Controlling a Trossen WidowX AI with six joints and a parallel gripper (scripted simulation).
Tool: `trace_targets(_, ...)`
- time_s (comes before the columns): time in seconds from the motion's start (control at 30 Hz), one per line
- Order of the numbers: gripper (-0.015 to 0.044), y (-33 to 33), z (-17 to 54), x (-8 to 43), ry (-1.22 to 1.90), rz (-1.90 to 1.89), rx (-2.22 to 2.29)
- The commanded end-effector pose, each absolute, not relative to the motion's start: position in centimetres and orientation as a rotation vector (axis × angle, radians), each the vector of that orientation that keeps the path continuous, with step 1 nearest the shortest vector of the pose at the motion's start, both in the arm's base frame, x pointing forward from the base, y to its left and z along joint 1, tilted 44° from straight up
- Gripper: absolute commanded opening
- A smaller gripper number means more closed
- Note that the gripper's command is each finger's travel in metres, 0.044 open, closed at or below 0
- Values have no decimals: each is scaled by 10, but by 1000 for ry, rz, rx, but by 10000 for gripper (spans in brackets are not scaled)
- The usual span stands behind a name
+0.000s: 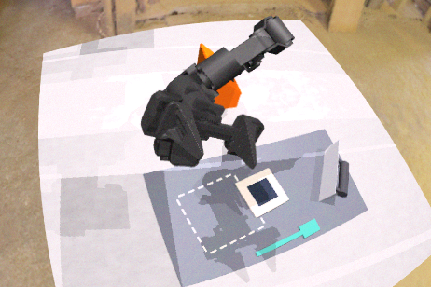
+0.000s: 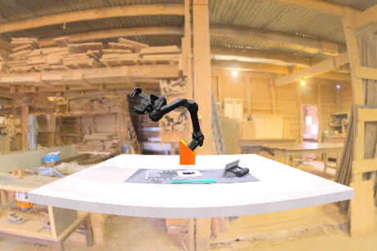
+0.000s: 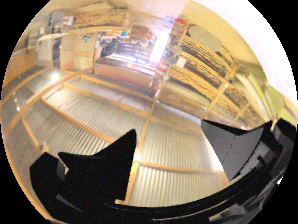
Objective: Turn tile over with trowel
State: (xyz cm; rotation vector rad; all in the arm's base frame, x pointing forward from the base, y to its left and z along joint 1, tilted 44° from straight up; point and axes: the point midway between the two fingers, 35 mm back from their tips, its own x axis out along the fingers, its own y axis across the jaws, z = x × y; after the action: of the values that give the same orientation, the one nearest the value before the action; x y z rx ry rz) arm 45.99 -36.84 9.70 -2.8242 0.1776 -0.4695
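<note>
On the grey rectangular mat, your square cream tile with its dark-blue centre overlaps the white dashed outline's edge, dark mark up. Grey plate with black cylindrical handle and flat teal paddle sit nearby (your black two-finger gripper's wide open).

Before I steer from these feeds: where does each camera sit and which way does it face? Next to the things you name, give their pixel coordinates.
Top: above the table [image 1: 89,158] [image 2: 110,197], looking down on the mat [image 1: 303,163] [image 2: 139,176]; arm and gripper [image 1: 216,154] show.
Exterior: beyond the table's mat side, facing the arm's orange base [image 1: 229,95] [image 2: 187,155]; whole arm shows.
Wrist: on the arm, aimed at roof and shelving; two fingers show.
Top and exterior share mat, tile [image 1: 279,193] [image 2: 197,175] and arm.
</note>
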Motion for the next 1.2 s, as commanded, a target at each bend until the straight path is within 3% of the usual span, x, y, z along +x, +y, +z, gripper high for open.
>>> trace_targets(0.0, 374, -367, 98, 461, 174, -470, -2822)
trace_targets(0.37, 100, -307, 118, 522, 10, -329, -2674)
trace_targets(0.8, 100, -196, 138, 596, -174, 72, -2394)
trace_targets(1.17, 100, -83, 158, 618, -249, 397, -2146)
